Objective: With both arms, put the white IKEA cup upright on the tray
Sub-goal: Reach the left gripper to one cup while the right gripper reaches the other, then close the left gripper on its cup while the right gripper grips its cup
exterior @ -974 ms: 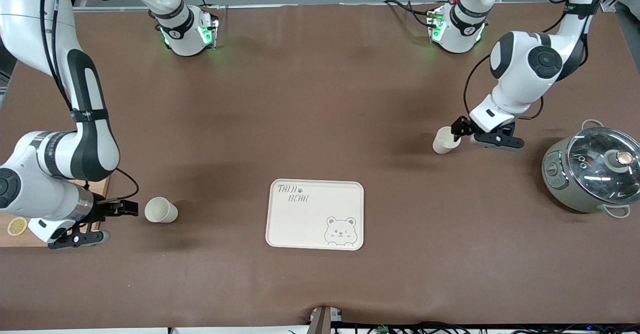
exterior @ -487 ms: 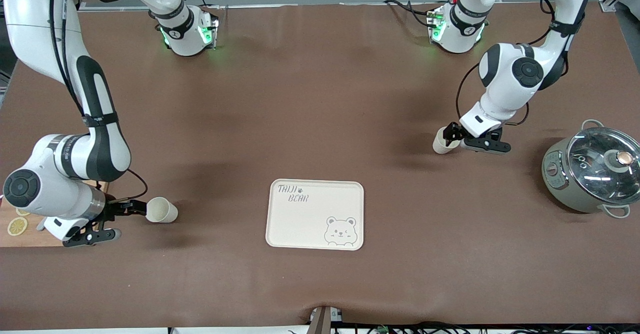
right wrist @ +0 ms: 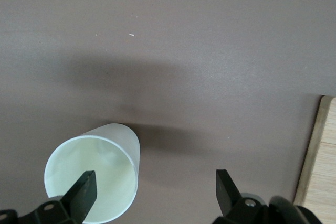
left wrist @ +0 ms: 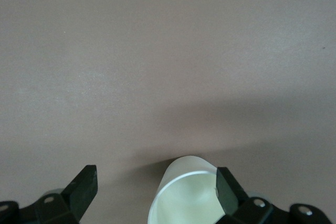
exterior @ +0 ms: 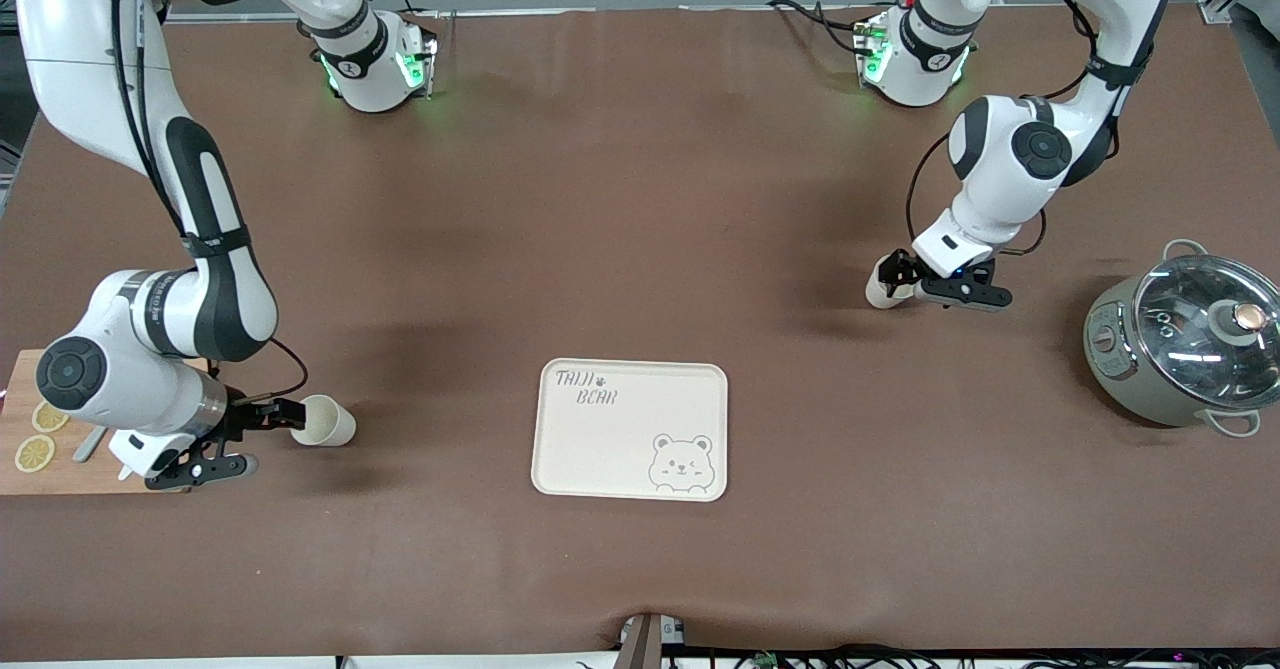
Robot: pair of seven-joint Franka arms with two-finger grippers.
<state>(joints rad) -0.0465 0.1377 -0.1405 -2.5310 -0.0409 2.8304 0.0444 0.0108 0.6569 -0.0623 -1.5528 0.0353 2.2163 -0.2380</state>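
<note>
Left gripper [left wrist: 156,184] spread wide around one cup [exterior: 884,287]; right gripper [right wrist: 155,191] agape too, one finger at the rim of the other cup [exterior: 325,421]. Gripped nothing. Stood upright, well apart from tray [exterior: 630,429]. Could tip over on the smooth mat [exterior: 640,199] if nudged off-centre. Tapered, thin-walled, glossy white.

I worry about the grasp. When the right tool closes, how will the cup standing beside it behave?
The cup stands upright, so it may tip. Its smooth wall looks thin and light; the right tool could nudge it away.
</note>
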